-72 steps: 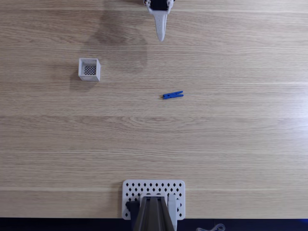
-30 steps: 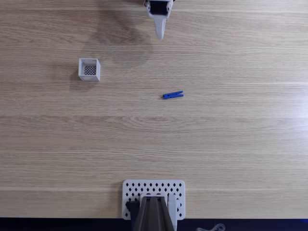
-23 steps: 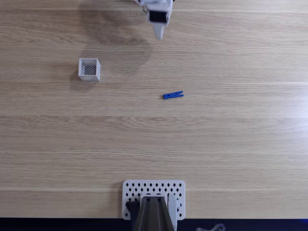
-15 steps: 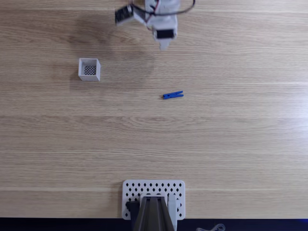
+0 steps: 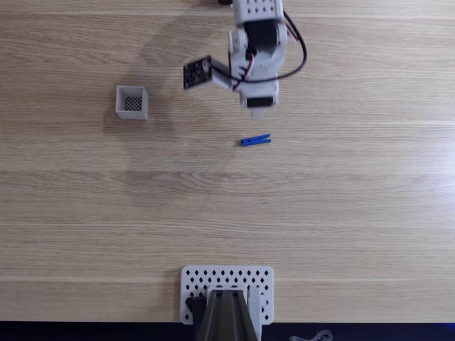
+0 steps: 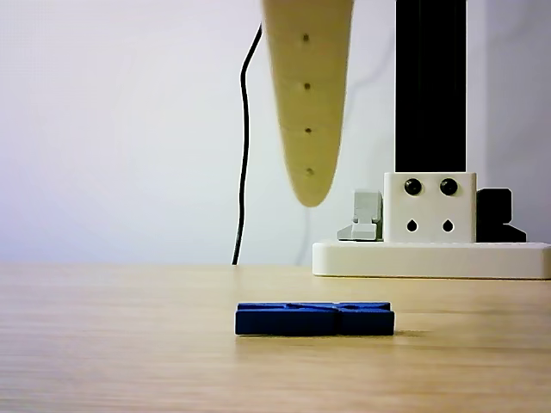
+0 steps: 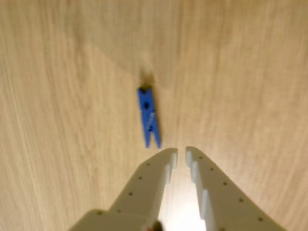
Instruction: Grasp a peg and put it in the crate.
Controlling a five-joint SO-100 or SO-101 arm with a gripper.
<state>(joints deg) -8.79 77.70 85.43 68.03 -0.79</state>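
The blue peg (image 5: pixel 255 141) lies flat on the wooden table, near its middle in the fixed view. My gripper (image 5: pixel 257 111) hangs just above it in that view, a short way off. In the wrist view the peg (image 7: pixel 149 117) lies ahead and slightly left of my gripper (image 7: pixel 181 153), whose fingers are shut with only a thin slit between them and nothing held. From the side, the gripper (image 6: pixel 310 200) hovers well above the peg (image 6: pixel 314 318). The white crate (image 5: pixel 132 102) stands to the left, apart from both.
A white perforated plate (image 5: pixel 227 285) with a dark post sits at the table's lower edge in the fixed view. The side view shows that black post (image 6: pixel 430 86), its white base (image 6: pixel 430 258) and a hanging cable (image 6: pixel 244 155) behind the peg. Bare wood surrounds the peg.
The arm has swung out from the top edge of the fixed view towards the peg, and the gripper now sits close to it. Peg and crate have not moved.
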